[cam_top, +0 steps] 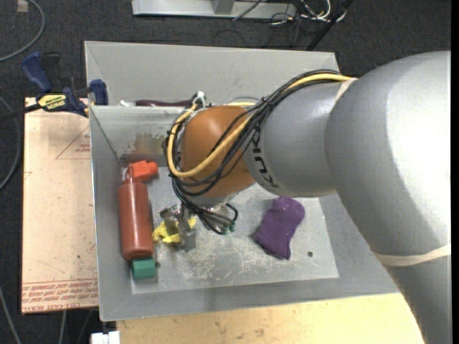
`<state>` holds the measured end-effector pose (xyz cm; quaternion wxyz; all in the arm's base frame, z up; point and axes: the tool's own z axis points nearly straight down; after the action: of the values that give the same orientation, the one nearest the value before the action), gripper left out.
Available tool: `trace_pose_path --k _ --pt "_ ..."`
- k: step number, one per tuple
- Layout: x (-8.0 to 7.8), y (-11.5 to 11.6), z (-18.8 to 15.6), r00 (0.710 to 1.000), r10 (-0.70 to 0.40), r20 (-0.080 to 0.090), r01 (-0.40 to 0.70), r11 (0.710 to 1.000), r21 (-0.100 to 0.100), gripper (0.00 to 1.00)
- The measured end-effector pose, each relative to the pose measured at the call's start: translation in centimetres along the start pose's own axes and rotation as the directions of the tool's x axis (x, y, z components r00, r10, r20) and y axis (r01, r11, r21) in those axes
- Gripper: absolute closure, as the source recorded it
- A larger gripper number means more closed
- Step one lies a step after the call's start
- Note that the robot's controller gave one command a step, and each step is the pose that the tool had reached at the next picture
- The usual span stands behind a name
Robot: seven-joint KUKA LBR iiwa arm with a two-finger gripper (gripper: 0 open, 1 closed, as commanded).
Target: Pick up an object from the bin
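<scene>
The grey metal bin (237, 272) is seen from above, and the arm (373, 156) is brought into it from the right. Much of the bin's middle is covered by the arm's silver body and by the rounded orange cover (208, 149) at the wrist, around which yellow and black cables (188, 165) are looped.

The claw (179, 228) is lowered to the bin floor, left of centre, below the orange cover. It is set at a small crumpled yellow thing (166, 236), which lies on the floor touching the claw's left side. Whether the claw is wide, narrow or closed on the yellow thing cannot be told, as its tip is crowded by cables and by the yellow thing itself.

Just left of the yellow thing a reddish-brown bottle (135, 221) is laid flat along the bin's left wall, with its orange cap (143, 170) turned toward the far wall. A small green block (143, 269) is placed at the bottle's near end, touching it or nearly so. A purple lump (280, 225) of soft, folded stuff is found right of the claw, well apart from it, close beside the arm's body. The floor between these things is marked with pale scuffs.
</scene>
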<state>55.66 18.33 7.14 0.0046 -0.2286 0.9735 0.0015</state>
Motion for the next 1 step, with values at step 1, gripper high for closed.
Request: trace_pose_path --k 1 --pt "-0.93 0.03 -12.06 1.000 0.023 0.004 -0.023 1.000 -0.001 1.00"
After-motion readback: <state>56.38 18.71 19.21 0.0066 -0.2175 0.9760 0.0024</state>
